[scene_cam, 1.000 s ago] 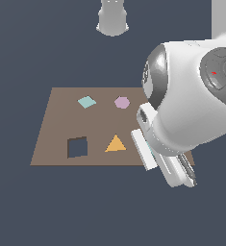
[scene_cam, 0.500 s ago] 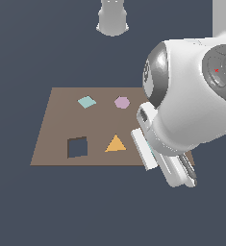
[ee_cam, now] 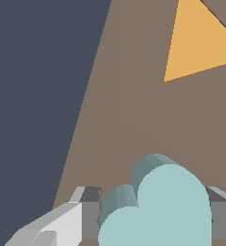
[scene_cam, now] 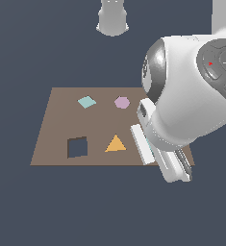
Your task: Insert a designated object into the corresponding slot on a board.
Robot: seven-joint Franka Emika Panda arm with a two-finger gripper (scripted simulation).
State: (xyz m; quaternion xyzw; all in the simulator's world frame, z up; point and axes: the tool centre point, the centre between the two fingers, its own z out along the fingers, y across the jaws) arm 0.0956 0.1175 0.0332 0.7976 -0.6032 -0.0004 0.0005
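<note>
In the wrist view the pale teal heart block (ee_cam: pixel 157 206) sits between my gripper's (ee_cam: pixel 153 218) two grey fingers (ee_cam: pixel 88 211), just above the brown board (ee_cam: pixel 129 120). The gripper is shut on the heart. In the exterior view the gripper (scene_cam: pixel 174 168) hangs over the board's (scene_cam: pixel 56 125) near corner on the exterior view's right. The arm's white body hides most of the heart there. The heart-shaped slot is hidden behind the arm in the exterior view and does not show in the wrist view.
On the board lie an orange triangle (scene_cam: pixel 115 143), also in the wrist view (ee_cam: pixel 196 43), a flat teal diamond (scene_cam: pixel 86 102) and a pink hexagon (scene_cam: pixel 121 102). A dark square hole (scene_cam: pixel 77 147) is near the front edge. The robot base (scene_cam: pixel 112 17) stands behind the board.
</note>
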